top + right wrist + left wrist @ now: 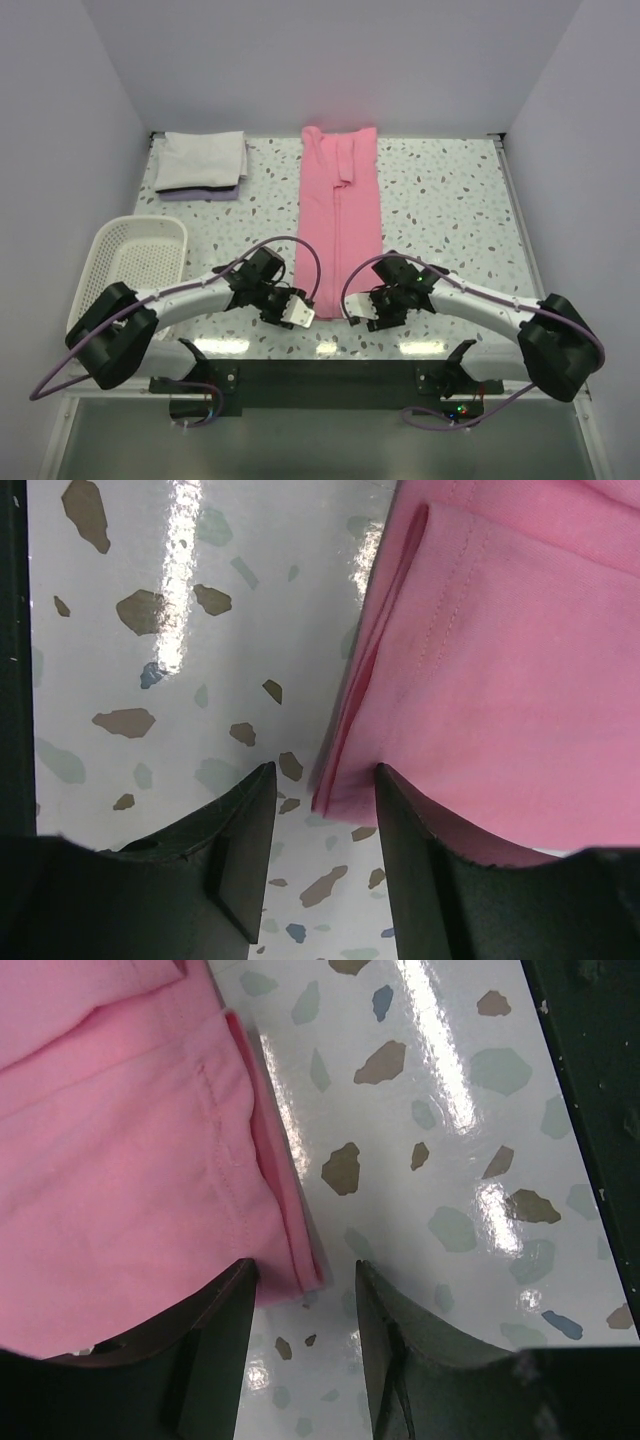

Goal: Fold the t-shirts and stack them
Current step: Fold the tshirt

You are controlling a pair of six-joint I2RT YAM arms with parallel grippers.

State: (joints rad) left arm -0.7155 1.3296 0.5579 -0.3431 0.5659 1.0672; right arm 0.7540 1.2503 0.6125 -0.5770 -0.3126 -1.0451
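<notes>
A pink t-shirt (pixel 340 210) lies flat down the middle of the speckled table (pixel 450 200), folded lengthwise into a long narrow strip that runs from the table's far edge nearly to its near edge. One sleeve is folded over the strip at the far end. In the table's far-left corner sits the white t-shirt (pixel 200 160), folded into a neat rectangle, with a thin lilac layer (pixel 200 193) showing under its near side. What that layer belongs to I cannot tell. A white mesh basket (pixel 135 222) stands at the table's left edge, close in front of the white shirt and well apart from the pink one.

Both arms reach in over the table's near edge. The left gripper (pixel 298 312) is at the strip's near-left corner and the right gripper (pixel 362 318) at its near-right corner.

In the left wrist view the jaws stand apart. The hemmed corner of the pink cloth lies in the gap, close against one dark finger (pixel 215 1340), with bare table between the cloth and the other finger. The right wrist view mirrors this: its jaws are also parted, and the stitched corner lies between them, near one finger (pixel 420 860). The doubled layers of the fold show along the cloth's edge. Neither pair is closed on the cloth, and the shirt lies flat on the table.
</notes>
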